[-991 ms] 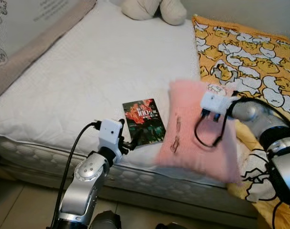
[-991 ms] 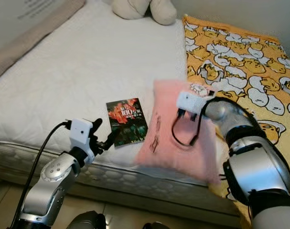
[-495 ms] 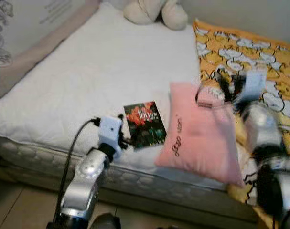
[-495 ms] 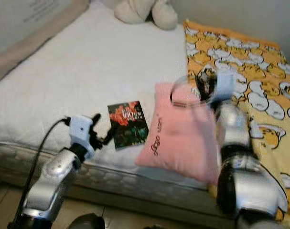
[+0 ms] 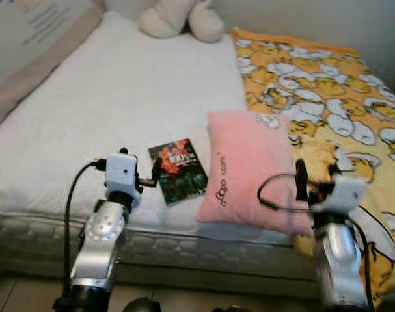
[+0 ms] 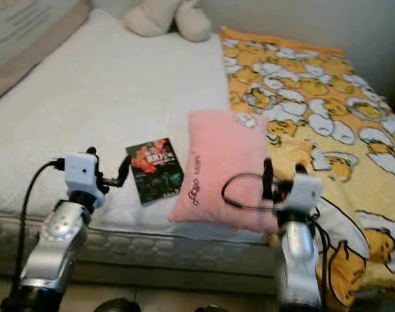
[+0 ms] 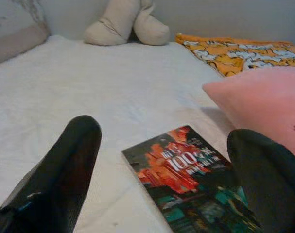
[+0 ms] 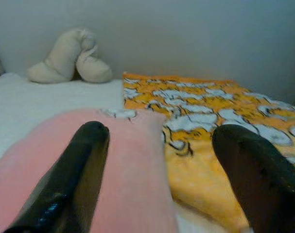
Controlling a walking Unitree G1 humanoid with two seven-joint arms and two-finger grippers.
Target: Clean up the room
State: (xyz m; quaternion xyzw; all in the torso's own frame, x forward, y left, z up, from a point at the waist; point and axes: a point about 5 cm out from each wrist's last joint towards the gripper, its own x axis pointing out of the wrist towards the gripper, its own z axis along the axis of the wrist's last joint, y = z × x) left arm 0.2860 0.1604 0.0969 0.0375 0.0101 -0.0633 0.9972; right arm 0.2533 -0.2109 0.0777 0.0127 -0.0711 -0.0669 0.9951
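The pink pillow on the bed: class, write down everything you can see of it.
The pink pillow is a soft, plump, rectangular cushion of plain pink fabric with a short line of dark script lettering near one long edge. It lies flat near the mattress's front edge, its right side overlapping the orange patterned blanket. The book lies just left of it. The right gripper hangs open at its near right corner.

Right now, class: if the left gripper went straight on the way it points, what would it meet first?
Most likely the book. It lies on the bed just ahead of the open left gripper, between the fingers' line; the pink pillow sits off to one side.
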